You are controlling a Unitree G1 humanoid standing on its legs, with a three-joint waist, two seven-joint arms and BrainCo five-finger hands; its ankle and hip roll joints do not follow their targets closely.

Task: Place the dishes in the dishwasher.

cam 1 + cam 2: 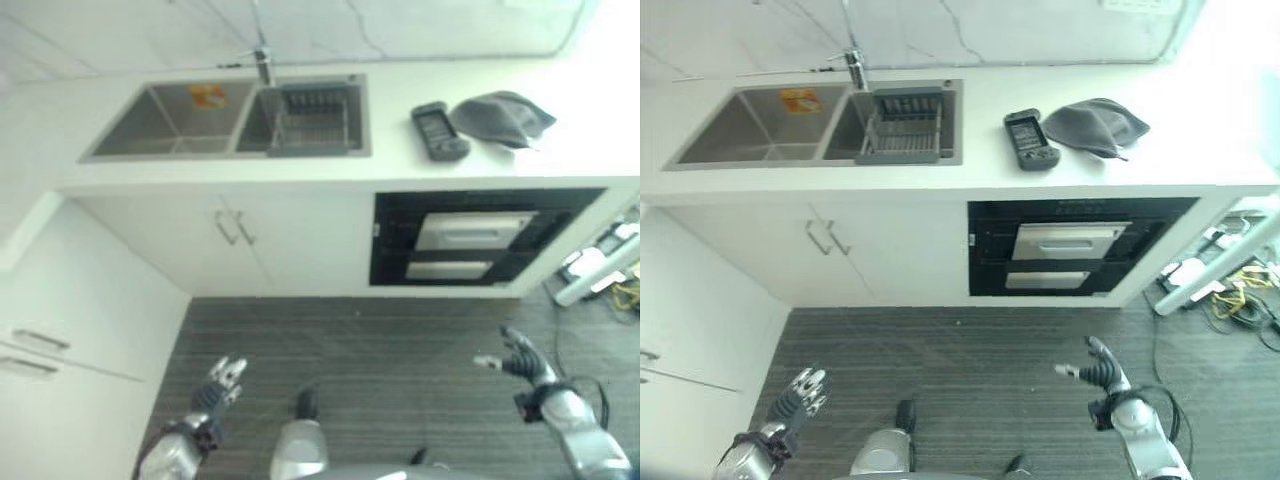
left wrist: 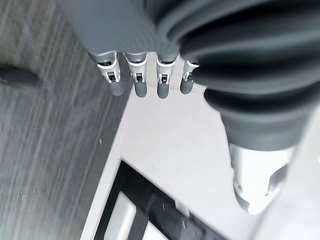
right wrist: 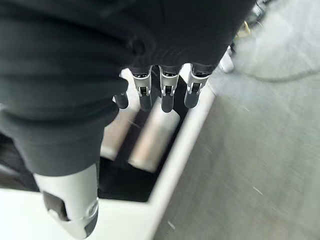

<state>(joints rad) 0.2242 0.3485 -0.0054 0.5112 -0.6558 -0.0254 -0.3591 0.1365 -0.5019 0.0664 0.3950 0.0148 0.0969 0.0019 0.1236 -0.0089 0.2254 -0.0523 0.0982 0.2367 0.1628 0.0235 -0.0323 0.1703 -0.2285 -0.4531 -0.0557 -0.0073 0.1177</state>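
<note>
Dishwasher (image 1: pixel 478 240) shut (under counter (image 1: pixel 560 150)); both robot hands (image 1: pixel 222 385) (image 1: pixel 518 358) relaxed, w/ nothing held.

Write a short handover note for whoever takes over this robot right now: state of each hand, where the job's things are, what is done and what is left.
Left hand: open, empty, low over the striped floor.
Right hand: open, empty, also low over the floor, in front of the dishwasher.
Dishwasher: built in under the white counter, door shut.
Dishes: none can be made out; a rack sits in the right basin of the sink, its contents too small to tell.
On the counter: a dark handset and a grey cloth.
Done: nothing visibly loaded.
Left: probably open the dishwasher, find the dishes, load them.
</note>
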